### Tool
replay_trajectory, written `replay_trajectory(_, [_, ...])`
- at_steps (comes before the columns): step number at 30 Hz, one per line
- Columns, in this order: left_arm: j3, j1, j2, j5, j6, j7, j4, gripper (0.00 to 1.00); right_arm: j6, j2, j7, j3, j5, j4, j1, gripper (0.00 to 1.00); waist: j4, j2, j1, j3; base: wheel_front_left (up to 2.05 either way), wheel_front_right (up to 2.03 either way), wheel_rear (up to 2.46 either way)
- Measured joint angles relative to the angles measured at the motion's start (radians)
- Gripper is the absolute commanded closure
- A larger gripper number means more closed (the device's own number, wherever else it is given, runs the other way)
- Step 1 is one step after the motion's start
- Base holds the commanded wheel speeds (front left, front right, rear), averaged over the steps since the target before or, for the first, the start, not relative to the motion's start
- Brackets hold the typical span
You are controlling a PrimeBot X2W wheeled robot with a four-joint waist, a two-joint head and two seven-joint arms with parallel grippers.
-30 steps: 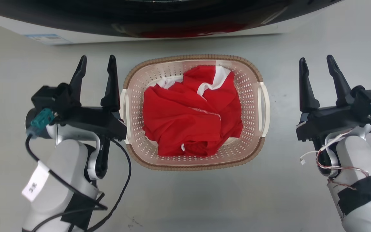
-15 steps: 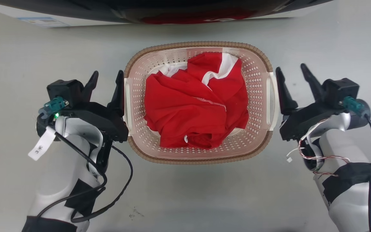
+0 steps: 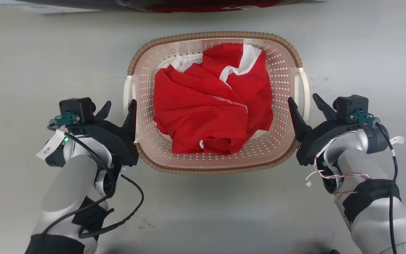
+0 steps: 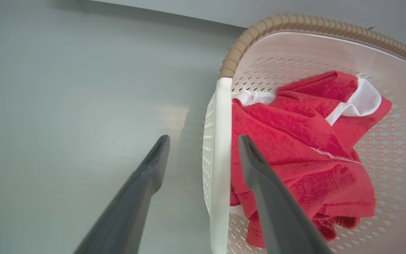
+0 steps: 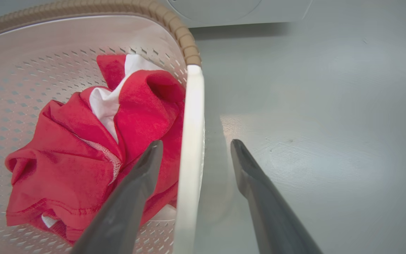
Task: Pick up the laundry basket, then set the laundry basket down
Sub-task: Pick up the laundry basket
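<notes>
On the grey floor (image 3: pixel 203 218), just before the washing machine (image 3: pixel 206 4), sits the laundry basket (image 3: pixel 213 35), holding one crumpled red-and-white garment (image 3: pixel 210 116). The left claw (image 3: pixel 120 103) straddles the left handle (image 3: pixel 128 92) and the right claw (image 3: pixel 302 98) straddles the right handle (image 3: pixel 305 84). Both are spread wide, neither clamped. An inner finger could pinch cloth against a handle and weaken the hold. Uneven closing or lifting could tip the basket.

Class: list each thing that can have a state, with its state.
laundry basket: upright on the floor, loaded, not gripped.
red garment: crumpled inside the basket.
left hand: open, astride the left handle.
right hand: open, astride the right handle.
</notes>
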Motion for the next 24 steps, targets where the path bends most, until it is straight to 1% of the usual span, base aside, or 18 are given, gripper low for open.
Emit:
replay_trajectory(3, [-0.003, -0.007, -0.002, -0.005, -0.001, 0.008, 0.029, 0.00, 0.004, 0.006, 0.003, 0.005, 0.001, 0.026, -0.020, 0.00, -0.003, 0.0000, 0.0000, 0.015, 0.00, 0.00, 0.00])
replay_trajectory(5, [-0.009, -0.016, -0.003, -0.005, -0.010, 0.012, 0.049, 0.00, 0.005, 0.007, 0.009, 0.007, 0.001, 0.041, -0.033, 0.00, -0.004, 0.0000, 0.0000, 0.025, 0.00, 0.00, 0.00])
replay_trajectory(10, [-0.012, -0.066, -0.013, -0.005, -0.019, 0.017, 0.079, 0.00, 0.009, 0.008, 0.009, 0.009, 0.004, 0.070, -0.065, 0.00, -0.002, 0.0000, 0.0000, 0.049, 0.00, 0.00, 0.00])
replay_trajectory(11, [-0.012, -0.075, -0.013, -0.005, -0.023, 0.017, 0.085, 0.00, 0.013, 0.009, 0.009, 0.010, 0.005, 0.078, -0.075, 0.29, -0.001, -0.0001, 0.0000, 0.053, 0.00, 0.00, 0.00])
replay_trajectory(12, [-0.012, -0.084, -0.013, -0.005, -0.026, 0.017, 0.094, 0.01, 0.014, 0.010, 0.008, 0.012, 0.006, 0.082, -0.084, 1.00, 0.000, -0.0001, 0.0000, 0.057, 0.00, 0.00, 0.00])
replay_trajectory(13, [-0.012, -0.089, -0.013, -0.005, -0.026, 0.017, 0.102, 0.62, 0.014, 0.010, 0.008, 0.015, 0.006, 0.088, -0.090, 1.00, 0.001, -0.0001, 0.0000, 0.059, 0.00, 0.00, 0.00])
replay_trajectory(14, [-0.013, -0.092, -0.013, -0.005, -0.027, 0.017, 0.109, 1.00, 0.015, 0.011, 0.007, 0.016, 0.006, 0.093, -0.097, 1.00, 0.002, -0.0001, 0.0000, 0.061, 0.00, 0.00, 0.00])
replay_trajectory(17, [-0.021, -0.104, -0.027, -0.005, -0.039, 0.017, 0.126, 1.00, 0.021, 0.024, -0.001, 0.016, 0.011, 0.107, -0.105, 1.00, 0.003, -0.0002, 0.0000, 0.062, 0.00, 0.00, 0.00])
replay_trajectory(24, [-0.028, -0.122, -0.035, -0.006, -0.044, 0.016, 0.180, 1.00, 0.026, 0.031, -0.014, 0.017, 0.019, 0.160, -0.120, 1.00, 0.003, -0.0001, 0.0000, 0.046, 0.00, 0.00, 0.00])
